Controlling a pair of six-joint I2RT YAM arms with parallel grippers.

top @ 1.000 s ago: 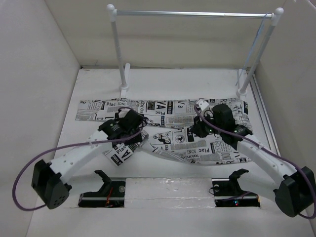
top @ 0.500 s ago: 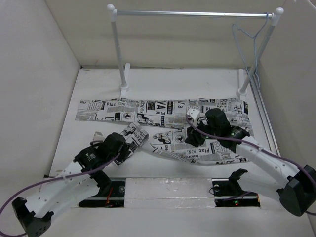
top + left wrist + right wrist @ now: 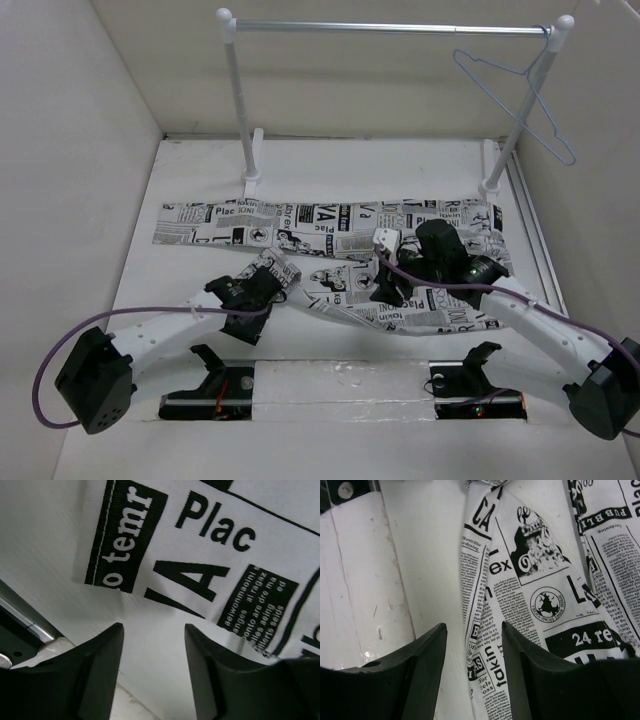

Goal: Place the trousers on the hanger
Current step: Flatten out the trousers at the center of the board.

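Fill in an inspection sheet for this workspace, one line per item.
Surface: white table.
Job's things: trousers lie spread on the table, not hung; hanger hangs empty at the far right of the rack's rail.
Clutter: nothing seen.
Grippers: left gripper and right gripper both open, low over the trousers, holding nothing.
Cables: purple cable runs along each arm.
Surroundings: white walls; rack at the back.
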